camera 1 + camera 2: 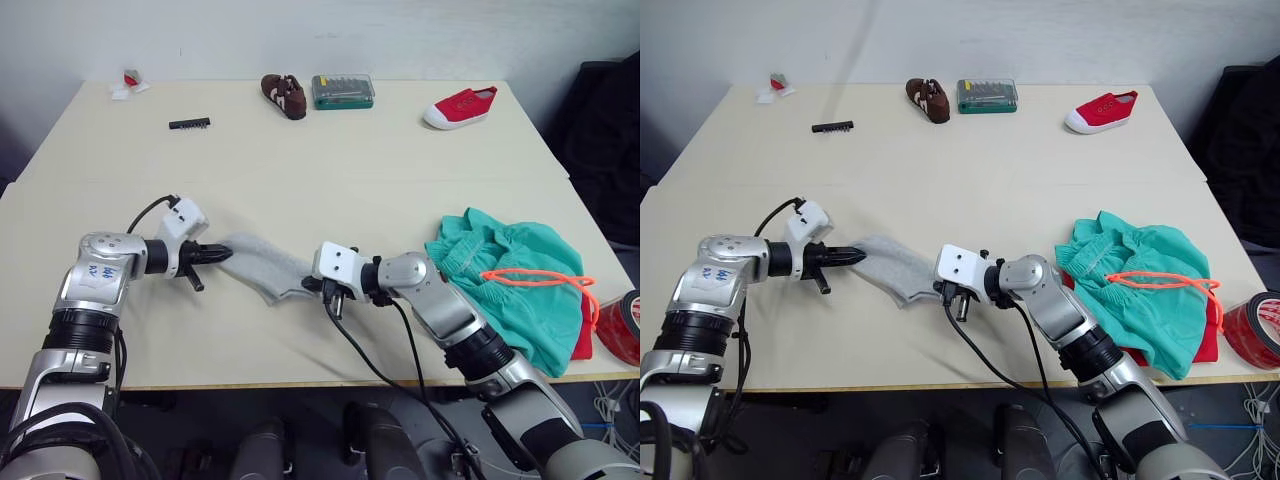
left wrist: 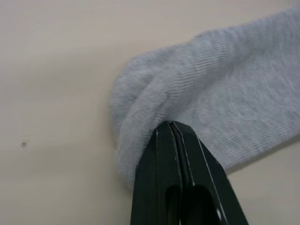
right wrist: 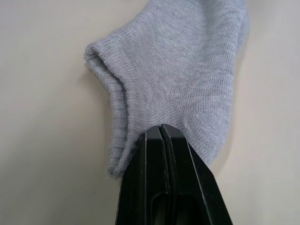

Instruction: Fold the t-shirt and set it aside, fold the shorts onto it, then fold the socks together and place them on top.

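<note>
The light grey socks [image 1: 262,264] lie stretched on the table between my two grippers. My left gripper [image 1: 222,254] is shut on their left end, and the left wrist view shows the closed fingers [image 2: 171,154] pinching the knit [image 2: 206,98]. At the other end my right gripper [image 1: 303,287] is shut on the cloth, its fingers [image 3: 161,154] closed over the sock edge [image 3: 173,70]. The teal-green shorts [image 1: 515,280] with an orange drawstring [image 1: 540,276] sit bunched at the right front, on top of the red t-shirt [image 1: 583,338], of which a strip shows.
At the back of the table [image 1: 330,190] are a red sneaker [image 1: 459,107], a brown shoe [image 1: 284,95], a green case [image 1: 342,91], a black bit strip [image 1: 189,124] and a small red-white item [image 1: 129,82]. A red tape roll [image 1: 622,328] is at the right edge.
</note>
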{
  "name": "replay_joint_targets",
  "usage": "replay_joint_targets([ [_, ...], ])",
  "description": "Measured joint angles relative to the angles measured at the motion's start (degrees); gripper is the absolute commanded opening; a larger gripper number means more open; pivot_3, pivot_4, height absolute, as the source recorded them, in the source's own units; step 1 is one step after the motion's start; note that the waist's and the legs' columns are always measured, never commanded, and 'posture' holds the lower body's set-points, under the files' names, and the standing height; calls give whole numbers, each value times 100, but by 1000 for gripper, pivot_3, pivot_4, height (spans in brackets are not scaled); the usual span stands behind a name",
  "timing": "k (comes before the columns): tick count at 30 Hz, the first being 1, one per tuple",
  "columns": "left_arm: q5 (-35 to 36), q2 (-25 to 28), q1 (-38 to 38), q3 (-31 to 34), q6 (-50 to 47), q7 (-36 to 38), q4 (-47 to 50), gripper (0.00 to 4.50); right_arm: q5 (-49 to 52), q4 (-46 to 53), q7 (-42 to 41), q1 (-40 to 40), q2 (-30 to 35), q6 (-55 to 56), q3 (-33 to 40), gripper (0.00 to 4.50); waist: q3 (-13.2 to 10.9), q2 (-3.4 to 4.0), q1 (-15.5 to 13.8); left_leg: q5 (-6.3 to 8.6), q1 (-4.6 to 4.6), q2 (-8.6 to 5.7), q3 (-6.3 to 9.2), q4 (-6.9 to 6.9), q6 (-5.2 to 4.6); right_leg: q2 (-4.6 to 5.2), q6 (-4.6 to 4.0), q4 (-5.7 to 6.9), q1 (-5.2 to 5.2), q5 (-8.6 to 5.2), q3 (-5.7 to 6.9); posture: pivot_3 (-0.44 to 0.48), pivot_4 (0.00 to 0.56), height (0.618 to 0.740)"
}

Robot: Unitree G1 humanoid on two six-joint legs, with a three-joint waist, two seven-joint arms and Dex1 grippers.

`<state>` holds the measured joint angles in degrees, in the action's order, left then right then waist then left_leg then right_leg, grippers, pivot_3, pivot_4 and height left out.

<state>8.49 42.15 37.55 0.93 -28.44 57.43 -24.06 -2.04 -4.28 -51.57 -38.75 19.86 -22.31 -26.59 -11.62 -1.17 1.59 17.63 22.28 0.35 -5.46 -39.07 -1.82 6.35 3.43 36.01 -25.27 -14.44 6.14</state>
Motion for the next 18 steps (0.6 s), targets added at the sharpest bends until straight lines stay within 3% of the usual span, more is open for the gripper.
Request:
replay_joint_targets([
  [5, 596, 84, -101, 404, -785, 62, 790, 1240, 37, 43, 21, -1, -45, -82, 13, 0, 0, 0, 1, 1, 11, 0, 0, 0, 1, 0, 0, 1, -5, 0, 0, 0, 150, 740],
  [6, 711, 83, -134, 443, -889, 85, 1020, 1245, 37, 44, 32, 0, -65, -100, 14, 0, 0, 0, 1, 2, 12, 0, 0, 1, 1, 0, 0, -1, -5, 0, 0, 0, 150, 740],
  [8, 821, 44, -161, 447, -1028, 76, 1335, 1056, 36, 41, 57, -1, -98, -127, 14, 0, 0, 0, 1, 2, 13, -1, 0, 1, 1, 0, 0, -2, -5, 0, 0, 0, 150, 740],
  [11, 946, -112, -183, 325, -1170, 39, 1786, 137, 32, 4, 98, -3, -165, -124, 14, 0, 0, 0, 0, 2, 12, -1, -1, 1, 2, -1, 0, -2, -5, 0, 0, 0, 150, 740],
  [12, 963, -152, -184, 252, -1200, 34, 1913, 26, 33, -13, 106, -4, -177, -111, 14, 0, 0, 0, 0, 2, 12, -1, -1, 1, 2, -1, 0, -2, -5, 0, 0, 0, 150, 740],
  [18, 770, -246, -193, -286, -841, 51, 1984, 26, 9, -70, 117, -9, -233, -32, 13, 0, 0, 0, 4, 2, 11, 0, -4, 6, 3, -5, -1, -2, -6, -1, -1, 0, 150, 740],
])
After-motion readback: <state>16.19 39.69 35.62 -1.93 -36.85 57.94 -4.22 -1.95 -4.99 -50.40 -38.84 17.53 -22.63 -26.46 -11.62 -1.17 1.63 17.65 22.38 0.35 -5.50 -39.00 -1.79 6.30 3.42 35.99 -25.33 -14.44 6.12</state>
